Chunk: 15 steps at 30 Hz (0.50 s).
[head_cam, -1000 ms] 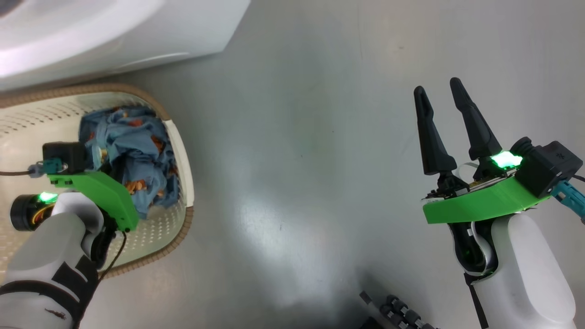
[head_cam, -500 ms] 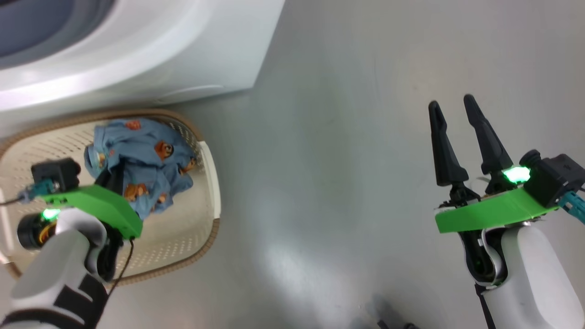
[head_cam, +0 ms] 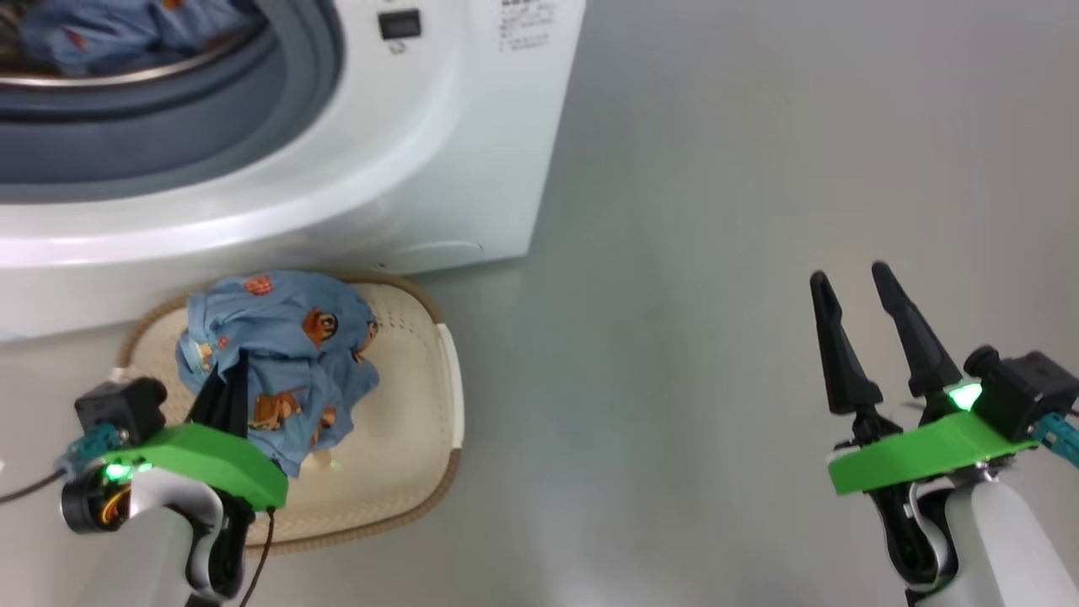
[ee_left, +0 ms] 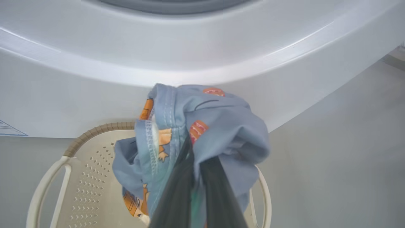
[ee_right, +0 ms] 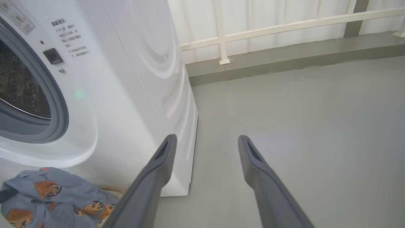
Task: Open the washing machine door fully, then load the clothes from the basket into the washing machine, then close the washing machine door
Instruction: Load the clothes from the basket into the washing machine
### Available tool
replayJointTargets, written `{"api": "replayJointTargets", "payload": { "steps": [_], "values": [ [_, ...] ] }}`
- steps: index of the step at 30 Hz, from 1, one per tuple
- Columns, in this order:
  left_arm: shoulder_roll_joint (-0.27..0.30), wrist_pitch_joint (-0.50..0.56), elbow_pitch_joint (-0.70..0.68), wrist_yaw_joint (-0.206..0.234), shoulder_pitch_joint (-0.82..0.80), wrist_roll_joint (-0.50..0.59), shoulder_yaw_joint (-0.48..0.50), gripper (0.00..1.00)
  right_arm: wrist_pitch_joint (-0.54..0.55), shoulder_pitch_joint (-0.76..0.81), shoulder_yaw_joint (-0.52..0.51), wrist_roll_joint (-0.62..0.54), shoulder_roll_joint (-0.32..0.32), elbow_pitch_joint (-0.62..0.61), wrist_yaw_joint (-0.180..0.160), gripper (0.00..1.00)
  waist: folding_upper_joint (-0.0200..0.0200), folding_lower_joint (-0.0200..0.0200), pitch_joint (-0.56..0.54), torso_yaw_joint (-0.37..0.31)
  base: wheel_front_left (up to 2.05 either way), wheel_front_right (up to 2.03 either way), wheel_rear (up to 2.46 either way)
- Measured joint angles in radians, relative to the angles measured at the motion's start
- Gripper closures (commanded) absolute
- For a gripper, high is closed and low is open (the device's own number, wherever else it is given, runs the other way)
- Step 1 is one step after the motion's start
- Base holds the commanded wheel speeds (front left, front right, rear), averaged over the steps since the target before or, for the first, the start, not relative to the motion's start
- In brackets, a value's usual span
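The left gripper (head_cam: 240, 361) pinches the clothes (head_cam: 282, 333) over the basket (head_cam: 453, 379), with the washing machine (head_cam: 438, 169) at twelve o'clock. The right gripper (head_cam: 849, 273) stands spread.

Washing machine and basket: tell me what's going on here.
The robot is loading laundry. Its left gripper has its fingers shut on a light blue cartoon-print garment, held over the cream basket that sits on the floor in front of the washing machine. The machine's opening is uncovered, and more blue fabric lies in the drum. The right gripper is open and holds nothing, out over the floor to the right.
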Motion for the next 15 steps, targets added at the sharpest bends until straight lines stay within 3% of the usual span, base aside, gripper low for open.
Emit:
{"api": "replayJointTargets", "payload": {
  "steps": [15],
  "values": [
    [-0.036,0.0,-0.301,0.0,0.236,0.164,0.167,1.0,0.0,0.132,-0.002,0.001,-0.046,0.022,0.0,0.0,-0.0001,0.0,-0.19,0.074,0.0,0.0,0.0]
  ]
}}
